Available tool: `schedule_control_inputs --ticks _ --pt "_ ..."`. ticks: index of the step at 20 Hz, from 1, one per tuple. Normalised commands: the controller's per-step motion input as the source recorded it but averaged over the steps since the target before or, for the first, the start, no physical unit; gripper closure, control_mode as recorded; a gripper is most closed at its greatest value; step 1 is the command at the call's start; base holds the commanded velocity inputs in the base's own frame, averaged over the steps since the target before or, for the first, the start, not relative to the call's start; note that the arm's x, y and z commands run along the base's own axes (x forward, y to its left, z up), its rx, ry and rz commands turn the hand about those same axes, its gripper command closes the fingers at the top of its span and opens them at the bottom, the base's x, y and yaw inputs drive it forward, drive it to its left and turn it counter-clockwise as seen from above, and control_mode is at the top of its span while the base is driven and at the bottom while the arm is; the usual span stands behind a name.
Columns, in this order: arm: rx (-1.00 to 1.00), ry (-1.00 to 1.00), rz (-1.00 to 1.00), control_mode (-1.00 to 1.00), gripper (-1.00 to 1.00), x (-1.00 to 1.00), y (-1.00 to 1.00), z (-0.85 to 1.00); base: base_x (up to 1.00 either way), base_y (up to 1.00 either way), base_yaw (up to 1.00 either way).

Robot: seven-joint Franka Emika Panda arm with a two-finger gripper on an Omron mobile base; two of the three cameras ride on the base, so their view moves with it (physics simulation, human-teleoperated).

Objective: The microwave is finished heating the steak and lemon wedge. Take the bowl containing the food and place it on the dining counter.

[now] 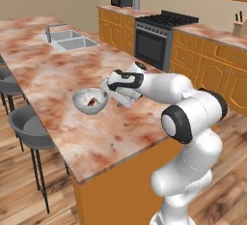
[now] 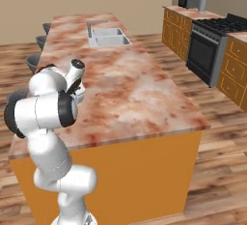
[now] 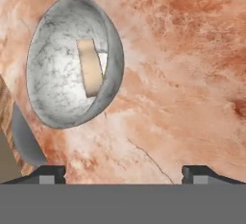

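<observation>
The whitish-grey mottled bowl [image 1: 90,101] rests on the dining counter [image 1: 58,74] near its stool-side edge. Inside it lies the small red-brown steak [image 1: 91,102]. In the hand view the bowl [image 3: 72,59] sits upper left on the marble counter [image 3: 182,74] with a pale lemon wedge [image 3: 90,68] inside. My gripper [image 1: 108,90] hovers just right of the bowl, apart from it. Its fingertips [image 3: 48,172] stand wide apart, so the gripper [image 3: 125,175] is open and holds nothing. The microwave is on the back counter. My own arm hides the bowl in the right base view, over the counter [image 2: 125,89].
A double sink [image 1: 70,40] with a faucet is set into the counter's far end. Grey stools [image 1: 29,127] line the near side. A black range [image 1: 154,40] and orange cabinets stand across the aisle, with a knife block [image 1: 240,26] on the back counter.
</observation>
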Motion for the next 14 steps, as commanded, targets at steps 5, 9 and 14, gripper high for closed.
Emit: schedule_control_inputs --ticks 5,9,14 --pt "0.07 -0.3 0.03 -1.0 -1.0 -1.0 -0.75 0.62 0.0 0.0 0.0" --pt "0.01 -0.35 0.11 -1.0 -1.0 -1.0 -0.66 0.77 0.0 0.0 0.0" --pt "0.0 -0.38 0.13 -1.0 -1.0 -1.0 -0.66 0.9 0.0 0.0 0.0"
